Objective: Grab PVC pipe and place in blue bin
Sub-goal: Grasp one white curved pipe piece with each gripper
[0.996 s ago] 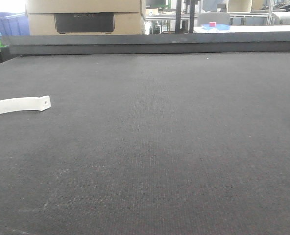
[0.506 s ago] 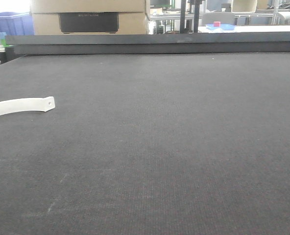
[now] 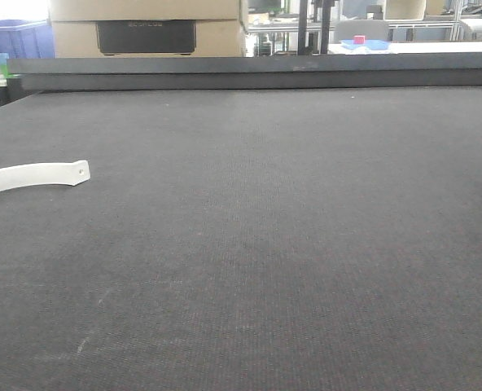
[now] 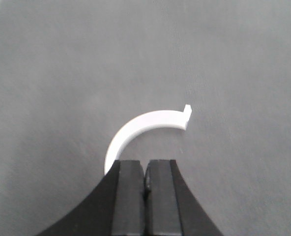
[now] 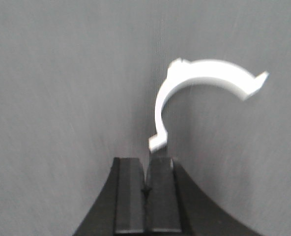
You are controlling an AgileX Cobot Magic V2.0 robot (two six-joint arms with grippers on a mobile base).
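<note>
1. The blue bin (image 3: 13, 37) stands beyond the far-left corner of the table (image 3: 290, 244), with a cardboard box (image 3: 143, 24) to its right behind the far edge.
2. A white curved PVC piece, the left PVC piece (image 3: 33, 175), lies flat at the table's left edge, running out of the front view.
3. The left end effector (image 4: 145, 164) hangs over that piece (image 4: 145, 125) with its jaws pressed together and nothing between them. The arc's near end passes behind the left finger.
4. The right end effector (image 5: 146, 161) is likewise closed tight and holds nothing.
5. Just ahead of it is the right PVC piece (image 5: 204, 78), a half-ring with end tabs, blurred. Its near tab is just beyond the fingertips. The edge it lies nearest cannot be told.
</note>
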